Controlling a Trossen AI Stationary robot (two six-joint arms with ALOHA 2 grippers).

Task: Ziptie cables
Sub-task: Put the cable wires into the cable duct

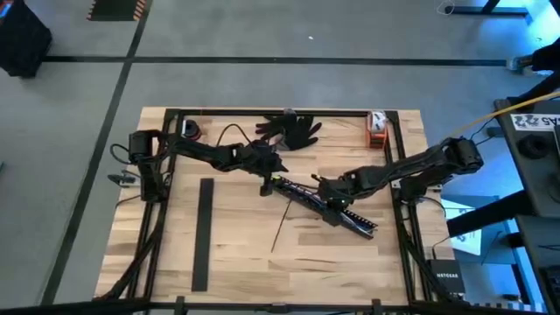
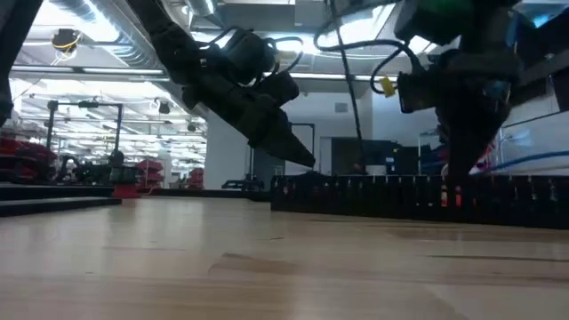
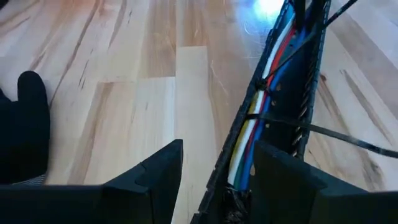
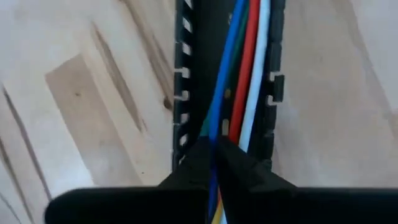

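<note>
The cables [image 3: 258, 106], white, yellow, red, blue and green, lie bundled in a long black slotted bar [image 1: 328, 206] that runs slantwise across the table's middle. A thin dark ziptie [image 3: 264, 117] loops the bundle, its tail [image 3: 348, 140] sticking out over the wood. My left gripper [image 3: 217, 180] is open at the bar's left end [image 1: 269, 172], one finger on each side; I cannot tell whether they touch it. My right gripper [image 4: 214, 152] stands over the bar's middle [image 1: 326, 195], shut on the cables. My right gripper pinches the blue cable [image 4: 217, 127] between its two fingertips, coming from above and pointing down into the bar. The cable runs on between the fingers. The red, white and green cables beside it stay lying in the bar, which rests flat on the table.
A plain flat black strip lies at the left. A thin strip [image 1: 280, 229] lies near the middle. Black gloves [image 1: 290, 129] and an orange-and-white object [image 1: 376, 128] sit at the far edge. A black frame [image 1: 398, 201] borders the table.
</note>
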